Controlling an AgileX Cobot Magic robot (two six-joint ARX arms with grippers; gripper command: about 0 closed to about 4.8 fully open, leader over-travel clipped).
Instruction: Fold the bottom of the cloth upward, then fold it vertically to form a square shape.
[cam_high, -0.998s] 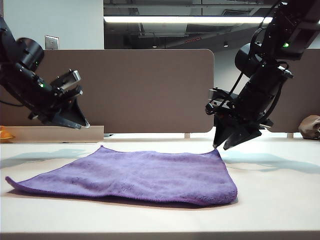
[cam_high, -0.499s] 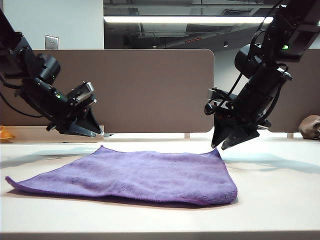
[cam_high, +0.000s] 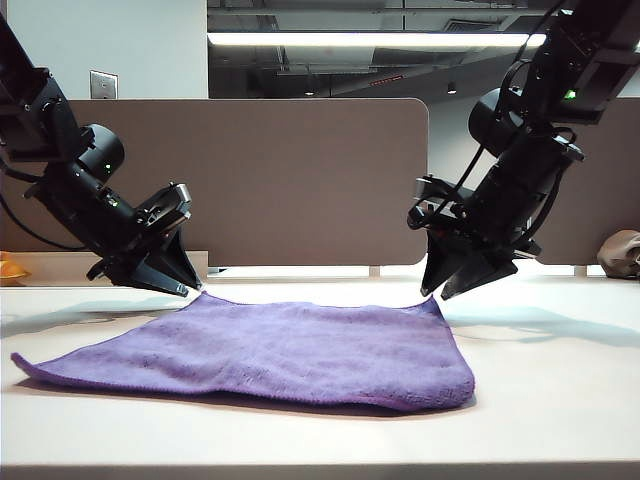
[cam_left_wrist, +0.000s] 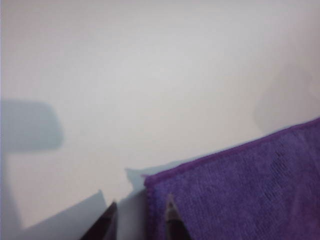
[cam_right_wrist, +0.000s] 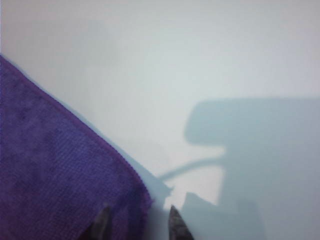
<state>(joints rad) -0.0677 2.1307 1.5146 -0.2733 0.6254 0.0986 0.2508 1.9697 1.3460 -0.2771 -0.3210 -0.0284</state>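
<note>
Cloth (cam_high: 270, 350) lies flat on the table (cam_high: 560, 400), long axis three to nine o'clock. Left gripper (cam_high: 178, 288), fingers spread, straddles its far-left corner; right gripper (cam_high: 436, 294), also spread, probably just above the far-right corner.

Bright overhead striplight; soft shadows (wrist views blurred)
</note>
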